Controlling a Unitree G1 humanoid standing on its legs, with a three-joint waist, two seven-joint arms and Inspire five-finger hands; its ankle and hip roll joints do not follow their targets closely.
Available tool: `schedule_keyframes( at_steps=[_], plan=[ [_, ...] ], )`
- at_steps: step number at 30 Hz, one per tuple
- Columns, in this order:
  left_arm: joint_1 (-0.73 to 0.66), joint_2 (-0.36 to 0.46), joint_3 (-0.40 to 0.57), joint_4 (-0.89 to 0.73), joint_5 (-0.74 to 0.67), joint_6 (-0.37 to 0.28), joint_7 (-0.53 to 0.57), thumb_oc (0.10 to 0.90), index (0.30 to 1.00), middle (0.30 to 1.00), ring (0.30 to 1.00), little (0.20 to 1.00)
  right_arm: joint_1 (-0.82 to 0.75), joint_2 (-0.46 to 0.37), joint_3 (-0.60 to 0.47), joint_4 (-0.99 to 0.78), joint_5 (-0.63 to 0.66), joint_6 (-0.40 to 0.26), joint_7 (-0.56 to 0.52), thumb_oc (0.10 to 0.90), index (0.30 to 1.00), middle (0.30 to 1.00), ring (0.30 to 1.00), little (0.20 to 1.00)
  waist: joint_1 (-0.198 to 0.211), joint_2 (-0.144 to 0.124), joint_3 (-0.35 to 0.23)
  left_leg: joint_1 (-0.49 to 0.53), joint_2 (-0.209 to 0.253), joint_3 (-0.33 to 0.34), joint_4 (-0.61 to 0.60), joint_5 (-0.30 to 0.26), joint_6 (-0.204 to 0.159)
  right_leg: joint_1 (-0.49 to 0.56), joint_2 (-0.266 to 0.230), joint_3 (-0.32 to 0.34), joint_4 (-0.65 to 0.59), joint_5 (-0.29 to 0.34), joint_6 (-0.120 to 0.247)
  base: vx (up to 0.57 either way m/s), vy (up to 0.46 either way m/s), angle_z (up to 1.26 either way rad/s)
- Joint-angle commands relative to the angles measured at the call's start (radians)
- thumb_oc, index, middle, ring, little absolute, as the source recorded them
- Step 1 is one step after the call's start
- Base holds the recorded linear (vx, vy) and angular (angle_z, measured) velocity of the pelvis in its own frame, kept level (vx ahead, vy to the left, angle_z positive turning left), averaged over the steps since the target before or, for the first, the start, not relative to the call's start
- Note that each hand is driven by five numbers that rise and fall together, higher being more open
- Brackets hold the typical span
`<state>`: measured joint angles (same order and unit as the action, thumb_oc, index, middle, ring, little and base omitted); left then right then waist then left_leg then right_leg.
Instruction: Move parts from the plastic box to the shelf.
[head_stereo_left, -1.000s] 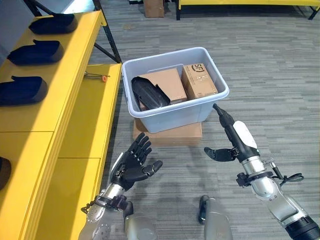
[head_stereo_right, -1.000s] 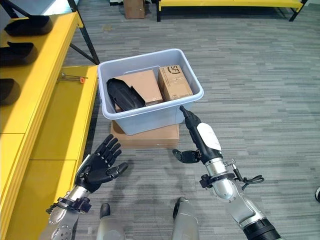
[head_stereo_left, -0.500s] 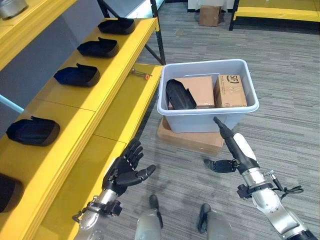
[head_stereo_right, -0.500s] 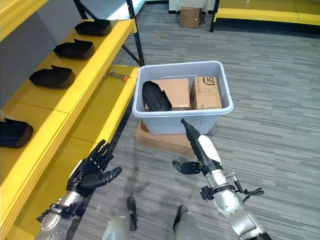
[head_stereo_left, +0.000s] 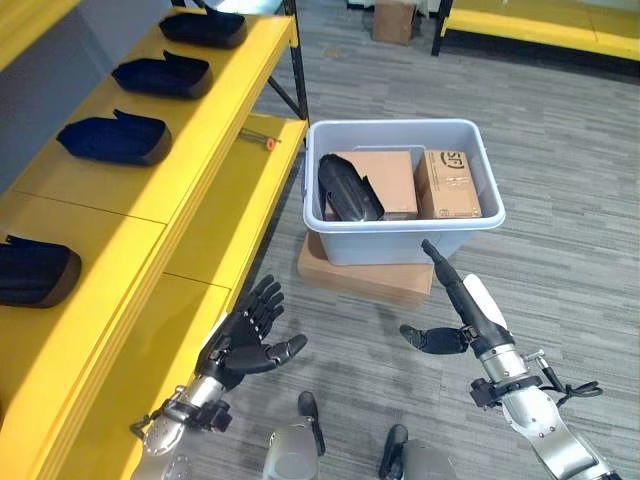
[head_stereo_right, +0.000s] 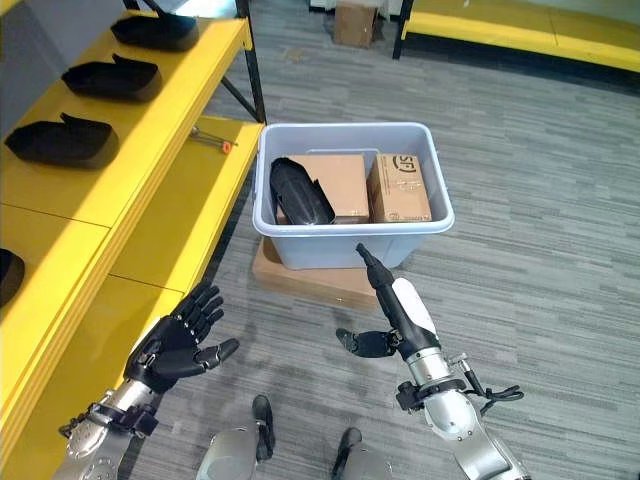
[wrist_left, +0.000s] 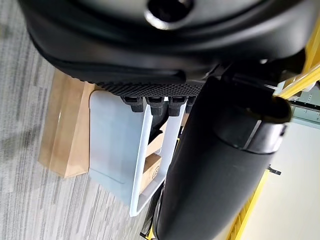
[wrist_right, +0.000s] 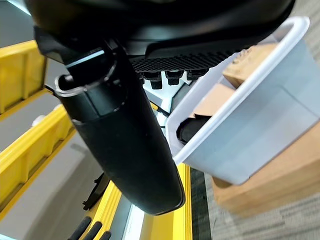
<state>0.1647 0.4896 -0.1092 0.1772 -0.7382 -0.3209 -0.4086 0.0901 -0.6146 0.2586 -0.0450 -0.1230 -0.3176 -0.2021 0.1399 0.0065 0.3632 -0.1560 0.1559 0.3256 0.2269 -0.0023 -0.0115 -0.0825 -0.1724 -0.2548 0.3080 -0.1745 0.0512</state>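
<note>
Shelf (head_stereo_left: 190, 150), yellow, ran along the robot's left, black parts (head_stereo_left: 112, 138) in a row on it. Grey plastic box (head_stereo_left: 400, 235) sat on flat cardboard (head_stereo_left: 365, 280); inside, a black part (head_stereo_left: 346, 190) lay lengthwise, pointing away, beside two cartons (head_stereo_left: 447, 185). Left hand (head_stereo_left: 245, 342) and right hand (head_stereo_left: 462, 312) hovered empty, fingers straight.

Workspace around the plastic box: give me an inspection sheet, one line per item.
Surface: grey striped carpet floor; yellow shelf along the robot's left.
Job's things: grey plastic box resting on a flat cardboard box; inside it, one black part leaning against one of two cardboard boxes. Four black parts on the shelf's upper level, e.g..
Clutter: a small tool with an orange tip on the lower shelf level.
Hands: left hand open, holding nothing, beside the shelf; right hand open, holding nothing, fingers pointing toward the box.
Cables: a short black cable loops from the right wrist.
Surroundings: another cardboard box and a second yellow shelf at the far side.
</note>
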Motion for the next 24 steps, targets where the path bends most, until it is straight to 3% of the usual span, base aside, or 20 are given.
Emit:
schedule_keyframes(
  at_steps=[1,4,5,7,10,12,13,15,16,17,18,19,21,23,24],
  plan=[
    [-0.006,0.034,0.043,-0.083,0.005,-0.138,-0.039,0.9,1.0,1.0,1.0,1.0,-0.111,0.0,-0.02,-0.093,0.044,-0.073,0.006,0.9,1.0,1.0,1.0,1.0,0.012,-0.021,-0.044,-0.128,0.014,-0.077,0.015,0.022,-0.032,0.168,-0.04,-0.067,-0.022,-0.063,0.031,0.09,0.122,-0.05],
    [-0.007,0.032,0.057,-0.082,0.004,-0.127,-0.053,0.9,1.0,1.0,1.0,1.0,-0.121,0.003,-0.016,-0.082,0.028,-0.085,0.005,0.9,1.0,1.0,1.0,1.0,0.026,-0.031,-0.055,-0.135,0.006,-0.06,0.049,-0.012,-0.01,0.191,-0.055,-0.091,-0.02,-0.073,0.043,0.13,0.13,-0.03],
    [-0.002,0.03,0.063,-0.079,0.02,-0.124,-0.079,0.9,1.0,1.0,1.0,1.0,-0.123,0.004,-0.021,-0.082,0.018,-0.079,-0.001,0.9,1.0,1.0,1.0,1.0,0.031,-0.044,-0.066,-0.117,-0.015,-0.057,0.062,-0.056,0.002,0.203,-0.063,-0.094,0.016,-0.094,0.048,0.23,0.205,-0.03],
    [0.005,0.027,0.064,-0.079,0.027,-0.117,-0.095,0.9,1.0,1.0,1.0,1.0,-0.129,0.003,-0.023,-0.077,0.018,-0.068,-0.008,0.9,1.0,1.0,1.0,1.0,0.035,-0.052,-0.078,-0.099,-0.042,-0.05,0.062,-0.081,0.023,0.204,-0.07,-0.098,0.059,-0.076,0.052,0.16,0.178,0.03],
    [0.021,0.021,0.06,-0.077,0.022,-0.093,-0.129,0.9,1.0,1.0,1.0,1.0,-0.136,0.007,-0.029,-0.062,0.003,-0.061,-0.015,0.9,1.0,1.0,1.0,1.0,0.038,-0.067,-0.11,-0.052,-0.108,-0.035,0.045,-0.136,0.079,0.2,-0.074,-0.106,0.191,0.0,0.069,0.19,0.251,0.09],
    [0.046,0.014,0.032,-0.076,0.041,-0.083,-0.152,0.9,1.0,1.0,1.0,1.0,-0.147,0.018,-0.018,-0.054,-0.021,-0.061,-0.024,0.9,1.0,1.0,1.0,1.0,0.04,-0.077,-0.145,0.015,-0.18,-0.014,0.007,-0.197,0.157,0.156,-0.077,-0.118,0.423,0.116,0.113,0.37,0.401,0.13],
    [0.049,0.013,0.026,-0.078,0.044,-0.083,-0.148,0.9,1.0,1.0,1.0,1.0,-0.154,0.021,-0.013,-0.05,-0.02,-0.064,-0.023,0.9,1.0,1.0,1.0,1.0,0.037,-0.078,-0.145,0.026,-0.184,-0.016,0.001,-0.201,0.162,0.138,-0.069,-0.112,0.43,0.122,0.115,0.4,0.271,-0.07],
    [0.049,0.013,0.004,-0.077,0.031,-0.083,-0.122,0.9,1.0,1.0,1.0,1.0,-0.184,0.032,0.013,-0.029,-0.016,-0.083,-0.006,0.9,1.0,1.0,1.0,1.0,0.016,-0.064,-0.141,0.066,-0.168,-0.02,-0.033,-0.172,0.148,0.054,-0.013,-0.099,0.365,0.108,0.081,0.2,0.002,-0.2],
    [0.03,0.01,-0.008,-0.07,0.022,-0.083,-0.1,0.9,1.0,1.0,1.0,1.0,-0.199,0.031,0.02,-0.038,-0.029,-0.09,0.014,0.9,1.0,1.0,1.0,1.0,-0.012,-0.047,-0.129,0.116,-0.143,-0.044,-0.071,-0.161,0.118,-0.043,-0.011,-0.094,0.265,0.088,0.06,0.15,-0.107,-0.21],
    [0.017,0.009,-0.015,-0.068,0.016,-0.082,-0.09,0.9,1.0,1.0,1.0,1.0,-0.205,0.028,0.021,-0.046,-0.038,-0.09,0.019,0.9,1.0,1.0,1.0,1.0,-0.026,-0.046,-0.119,0.142,-0.132,-0.051,-0.093,-0.159,0.1,-0.075,-0.028,-0.102,0.166,0.104,0.059,0.25,-0.139,-0.27],
    [0.005,0.008,-0.02,-0.07,0.012,-0.076,-0.08,0.9,1.0,1.0,1.0,1.0,-0.21,0.025,0.022,-0.054,-0.04,-0.088,0.025,0.9,1.0,1.0,1.0,1.0,-0.038,-0.042,-0.11,0.161,-0.122,-0.055,-0.113,-0.155,0.084,-0.089,-0.04,-0.108,0.087,0.132,0.063,0.27,-0.255,-0.06],
    [-0.011,0.012,-0.031,-0.079,0.016,-0.067,-0.067,0.9,1.0,1.0,1.0,1.0,-0.217,0.021,0.022,-0.066,-0.029,-0.077,0.039,0.9,1.0,1.0,1.0,1.0,-0.054,-0.056,-0.099,0.183,-0.116,-0.069,-0.127,-0.165,0.063,-0.129,-0.083,-0.082,-0.066,0.216,0.096,0.31,-0.283,-0.02],
    [-0.025,0.018,-0.055,-0.089,0.02,-0.063,-0.058,0.9,1.0,1.0,1.0,1.0,-0.228,0.027,0.027,-0.079,0.001,-0.037,0.084,0.9,1.0,1.0,1.0,1.0,-0.074,-0.055,-0.085,0.214,-0.097,-0.104,-0.149,-0.171,0.043,-0.185,-0.133,-0.014,-0.172,0.342,0.142,0.35,-0.292,0.35],
    [-0.03,0.023,-0.068,-0.098,0.037,-0.059,-0.063,0.9,1.0,1.0,1.0,1.0,-0.222,0.025,0.022,-0.069,0.022,-0.026,0.088,0.9,1.0,1.0,1.0,1.0,-0.085,-0.054,-0.08,0.224,-0.075,-0.12,-0.127,-0.193,0.031,-0.175,-0.134,0.034,-0.211,0.324,0.15,0.39,-0.278,0.59],
    [-0.022,0.023,-0.074,-0.098,0.047,-0.059,-0.06,0.9,1.0,1.0,1.0,1.0,-0.202,0.025,0.016,-0.058,0.036,-0.023,0.096,0.9,1.0,1.0,1.0,1.0,-0.091,-0.063,-0.089,0.229,-0.072,-0.111,-0.104,-0.208,0.025,-0.152,-0.143,0.022,-0.218,0.335,0.152,0.36,-0.22,0.55]
  ],
)
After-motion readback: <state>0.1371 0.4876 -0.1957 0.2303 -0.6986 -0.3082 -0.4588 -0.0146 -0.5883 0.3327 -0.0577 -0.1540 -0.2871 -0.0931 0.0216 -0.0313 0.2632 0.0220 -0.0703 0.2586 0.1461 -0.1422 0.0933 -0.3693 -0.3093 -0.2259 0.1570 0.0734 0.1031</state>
